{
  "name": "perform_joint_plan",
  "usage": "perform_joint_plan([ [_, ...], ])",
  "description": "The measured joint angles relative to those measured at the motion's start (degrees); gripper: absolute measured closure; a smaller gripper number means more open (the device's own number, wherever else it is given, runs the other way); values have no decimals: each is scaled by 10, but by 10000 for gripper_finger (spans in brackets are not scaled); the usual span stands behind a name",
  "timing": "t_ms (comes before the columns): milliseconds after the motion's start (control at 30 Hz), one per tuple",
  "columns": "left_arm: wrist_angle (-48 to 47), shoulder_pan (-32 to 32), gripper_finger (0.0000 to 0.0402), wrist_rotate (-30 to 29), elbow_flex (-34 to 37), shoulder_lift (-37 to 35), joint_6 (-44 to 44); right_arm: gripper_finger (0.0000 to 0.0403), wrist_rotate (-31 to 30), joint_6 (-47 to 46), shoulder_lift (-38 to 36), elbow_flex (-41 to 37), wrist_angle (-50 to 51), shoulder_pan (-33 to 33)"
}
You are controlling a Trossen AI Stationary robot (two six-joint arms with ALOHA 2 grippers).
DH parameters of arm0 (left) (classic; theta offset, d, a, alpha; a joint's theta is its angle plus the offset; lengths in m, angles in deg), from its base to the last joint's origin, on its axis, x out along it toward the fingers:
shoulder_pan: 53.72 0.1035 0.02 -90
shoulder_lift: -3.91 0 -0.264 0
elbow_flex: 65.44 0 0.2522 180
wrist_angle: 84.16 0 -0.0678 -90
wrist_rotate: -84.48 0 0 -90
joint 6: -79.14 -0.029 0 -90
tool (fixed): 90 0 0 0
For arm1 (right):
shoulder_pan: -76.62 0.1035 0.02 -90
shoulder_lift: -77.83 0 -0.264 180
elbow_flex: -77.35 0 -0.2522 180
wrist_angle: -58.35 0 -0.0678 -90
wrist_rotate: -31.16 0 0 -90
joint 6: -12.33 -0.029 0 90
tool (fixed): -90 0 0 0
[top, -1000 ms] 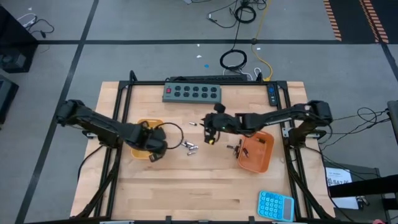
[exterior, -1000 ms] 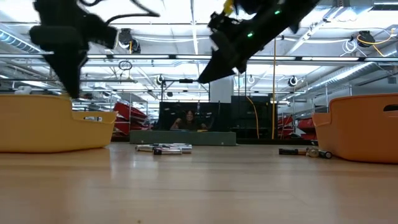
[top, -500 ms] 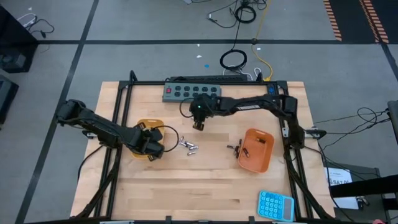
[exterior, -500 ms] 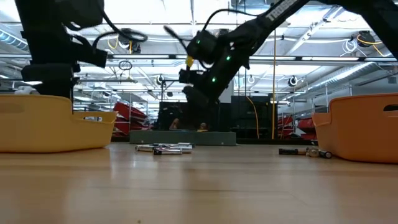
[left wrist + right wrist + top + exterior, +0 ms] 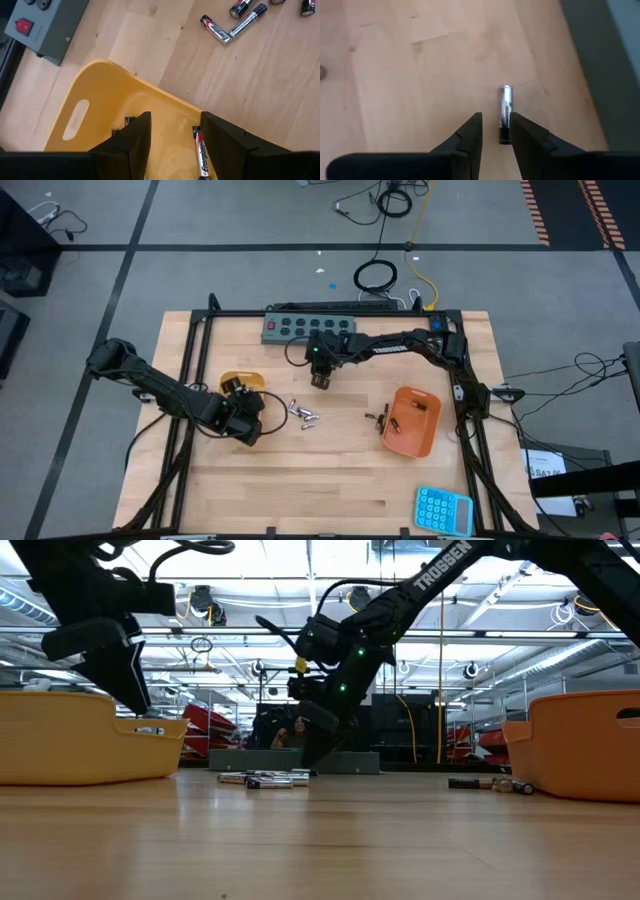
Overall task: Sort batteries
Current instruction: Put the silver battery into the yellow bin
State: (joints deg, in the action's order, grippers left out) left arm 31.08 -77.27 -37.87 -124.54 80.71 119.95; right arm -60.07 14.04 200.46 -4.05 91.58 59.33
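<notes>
1. High view: the right gripper (image 5: 319,380), which a second ago hung near the orange tray (image 5: 412,422), has dropped lower and now sits low over the table's back middle, just in front of the grey power strip (image 5: 309,329). The left gripper (image 5: 243,423) is still over the yellow tray (image 5: 240,384). A loose cluster of batteries (image 5: 303,416) lies between the two trays, with a few more (image 5: 377,418) just beside the orange tray. Open wood lies in front; a blue calculator (image 5: 443,509) sits at the near right corner.

2. Low view: the right arm reaches down behind the cluster (image 5: 264,779); I judge it is going for a stray cell, so sorting is far from done.

3. Left wrist view: fingers (image 5: 136,141) spread, holding nothing, above the yellow tray (image 5: 95,95), where several batteries lie on the floor. More batteries (image 5: 235,22) lie on the wood beyond its rim.

4. Right wrist view: fingers (image 5: 470,135) narrowly parted, a lone silver battery (image 5: 505,114) just ahead of the gap, not yet pinched. The power strip's edge (image 5: 605,60) is near, leaving little room on that side.
</notes>
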Motion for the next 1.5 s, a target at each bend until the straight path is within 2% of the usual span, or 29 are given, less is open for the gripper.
perform_joint_plan([
  [300,13,0,219,-1,0,0,-22,312,0,-4,24,0,-18,-5],
  [367,13,0,219,-1,0,0,-22,312,-26,-2,26,1,-19,-3],
  [533,13,-4,219,-1,0,0,-22,314,-36,-12,26,1,-18,2],
  [800,10,-4,219,5,0,0,-26,366,-31,-14,15,0,1,9],
  [900,10,-4,219,6,0,0,-36,368,-48,-2,-7,-3,9,25],
  [1000,11,-4,219,8,0,0,-44,353,-90,49,-30,0,21,42],
  [1067,16,-3,219,8,0,0,-53,334,-94,76,-34,0,37,45],
  [1300,111,-7,219,-6,0,0,-97,265,-49,85,-24,32,166,9],
  [1433,195,-19,219,-58,24,0,-130,235,-26,114,-24,52,171,9],
  [1500,275,-22,219,-69,55,0,-145,219,-12,128,-18,61,176,8],
])
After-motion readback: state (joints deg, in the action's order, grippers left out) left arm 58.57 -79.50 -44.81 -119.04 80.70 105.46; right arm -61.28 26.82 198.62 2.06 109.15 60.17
